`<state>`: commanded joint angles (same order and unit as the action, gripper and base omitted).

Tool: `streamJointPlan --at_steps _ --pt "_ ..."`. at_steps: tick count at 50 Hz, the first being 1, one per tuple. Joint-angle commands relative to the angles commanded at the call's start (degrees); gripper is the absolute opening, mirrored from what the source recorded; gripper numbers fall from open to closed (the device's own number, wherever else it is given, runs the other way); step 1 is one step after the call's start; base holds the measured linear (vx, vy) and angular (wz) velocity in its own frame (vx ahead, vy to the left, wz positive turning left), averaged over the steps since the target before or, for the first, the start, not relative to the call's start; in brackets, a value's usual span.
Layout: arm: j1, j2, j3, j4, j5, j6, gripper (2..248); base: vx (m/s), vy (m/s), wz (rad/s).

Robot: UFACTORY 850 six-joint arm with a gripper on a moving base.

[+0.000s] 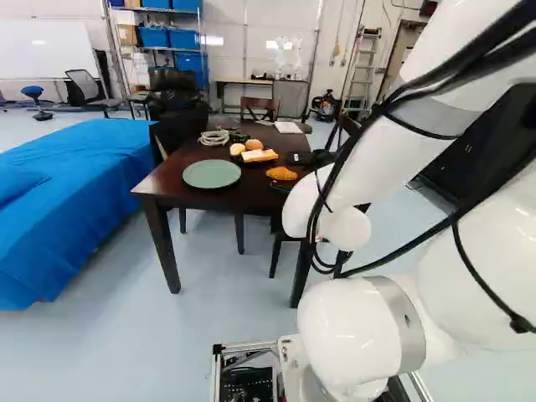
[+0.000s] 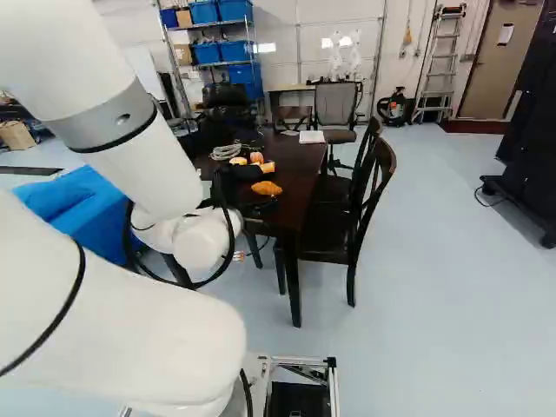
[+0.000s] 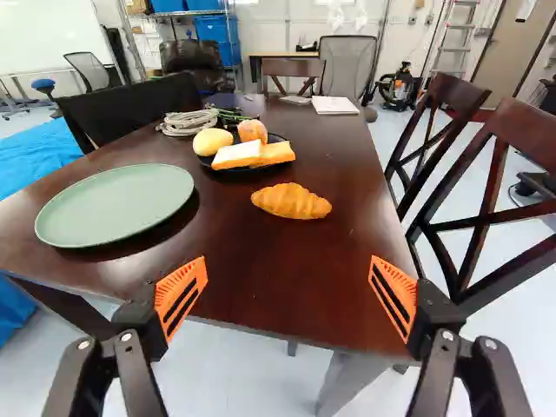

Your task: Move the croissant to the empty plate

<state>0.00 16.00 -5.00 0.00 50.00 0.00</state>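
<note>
**Open pincer lines up, croissant still to be won**

Here's the pincer (image 3: 288, 294) at the table's near edge, fingers spread wide, orange pads facing, nothing between them! Straight ahead lies the croissant (image 3: 292, 201), on the bare tabletop (image 3: 287, 256), in from the near edge and toward the side with the chairs (image 3: 452, 113). So, we're at the reach, I'd say: no grasp made. The next move wants the pincer forward and down. That croissant lies lengthwise across the gap, so a turn of the wrist might let the fingers take its middle, gently; flaky pastry could crush. Then over to the green plate (image 3: 117, 204), empty, toward the near corner on the side of the blue cover (image 3: 35, 156). Farther in, the black plate (image 3: 206, 162) holds bread (image 3: 254, 155), with a coiled rope (image 3: 187, 123) just beyond.
</note>
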Motion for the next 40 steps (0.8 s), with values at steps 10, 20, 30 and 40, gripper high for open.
streamJointPlan --at_steps 10,20,30,40 --pt "0.00 0.00 0.00 0.00 0.00 0.00 247 0.000 0.000 0.000" --pt "0.00 -0.13 -0.11 0.00 0.00 0.00 247 0.000 0.000 0.000" --pt "-0.08 -1.53 -1.30 0.00 0.00 0.00 247 0.000 0.000 0.000" --pt "-0.38 -3.43 -3.11 0.00 0.00 0.00 247 0.000 0.000 0.000"
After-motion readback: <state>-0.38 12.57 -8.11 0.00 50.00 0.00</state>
